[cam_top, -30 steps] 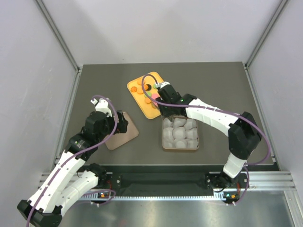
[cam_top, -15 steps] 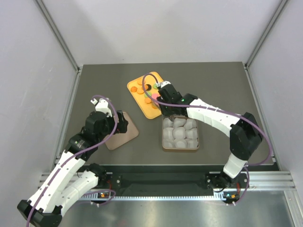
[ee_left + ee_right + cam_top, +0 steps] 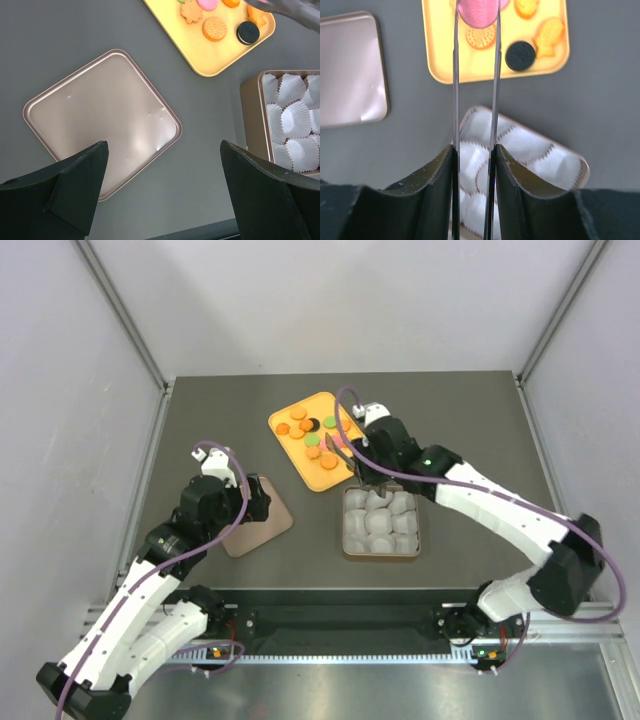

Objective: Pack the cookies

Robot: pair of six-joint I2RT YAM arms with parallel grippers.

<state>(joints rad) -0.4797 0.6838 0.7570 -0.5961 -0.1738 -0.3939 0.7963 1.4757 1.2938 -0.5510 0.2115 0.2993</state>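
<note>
Several cookies (image 3: 308, 430) in orange, green and black lie on a yellow tray (image 3: 318, 472). My right gripper (image 3: 362, 468) is shut on thin metal tongs (image 3: 455, 75). The tongs' tips pinch a pink cookie (image 3: 478, 10) above the tray's near edge, beside the tin. An orange cookie (image 3: 481, 37), a black one (image 3: 520, 55) and a fish-shaped one (image 3: 549, 35) lie below it. The square tin (image 3: 347, 540) holds white paper cups (image 3: 530, 145). My left gripper (image 3: 163, 145) is open and empty, hovering over the tin's lid (image 3: 100, 125).
The flat gold lid (image 3: 262, 522) lies left of the tin. The tray (image 3: 200, 55) and the tin's rim (image 3: 250, 115) also show in the left wrist view. Grey walls enclose the dark table (image 3: 470, 430) on three sides.
My right arm has swung right and pulled back toward the tin with the pink cookie held in the tongs, uncovering the tray. The left arm has not moved.
</note>
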